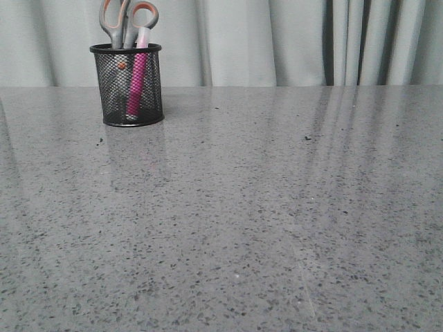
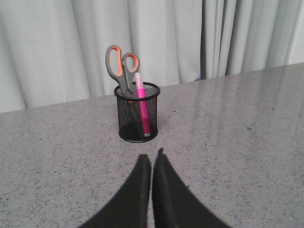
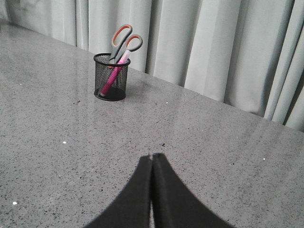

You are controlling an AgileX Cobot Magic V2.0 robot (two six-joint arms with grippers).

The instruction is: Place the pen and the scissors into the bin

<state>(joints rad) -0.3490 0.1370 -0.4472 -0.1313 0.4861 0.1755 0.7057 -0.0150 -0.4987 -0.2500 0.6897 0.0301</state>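
The black mesh bin [image 1: 127,86] stands on the grey speckled table at the far left. The scissors [image 1: 127,21] stand in it, blades down, with the grey and orange handles above the rim. The pink pen [image 1: 137,76] stands in it too, pale cap end up. All three show in the left wrist view, bin [image 2: 137,114], scissors [image 2: 121,71], pen [image 2: 143,104], and in the right wrist view, bin [image 3: 112,78], scissors [image 3: 124,42], pen [image 3: 113,76]. My left gripper [image 2: 152,156] is shut and empty, a short way before the bin. My right gripper [image 3: 152,157] is shut and empty, far from the bin.
A pale grey curtain [image 1: 277,41] hangs along the table's far edge behind the bin. The speckled table top [image 1: 263,207] stretches wide around the bin. Neither arm shows in the front view.
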